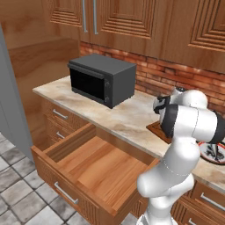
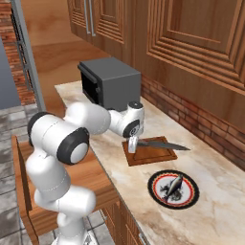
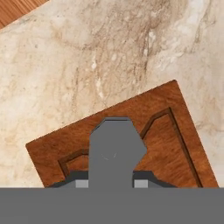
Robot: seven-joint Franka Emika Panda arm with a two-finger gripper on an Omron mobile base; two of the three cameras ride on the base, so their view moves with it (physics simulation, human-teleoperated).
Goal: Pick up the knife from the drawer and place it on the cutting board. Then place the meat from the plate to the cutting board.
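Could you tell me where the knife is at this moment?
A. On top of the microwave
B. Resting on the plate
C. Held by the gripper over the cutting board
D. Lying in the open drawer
C: the gripper is shut on the knife, its blade reaching across the cutting board.

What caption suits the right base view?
Gripper holds knife over cutting board; meat waits on plate.

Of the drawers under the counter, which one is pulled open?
The wide, deep drawer with the panelled front and silver bar handle stands pulled out. The narrow drawers beside it, left of it in the left base view, are shut flush.
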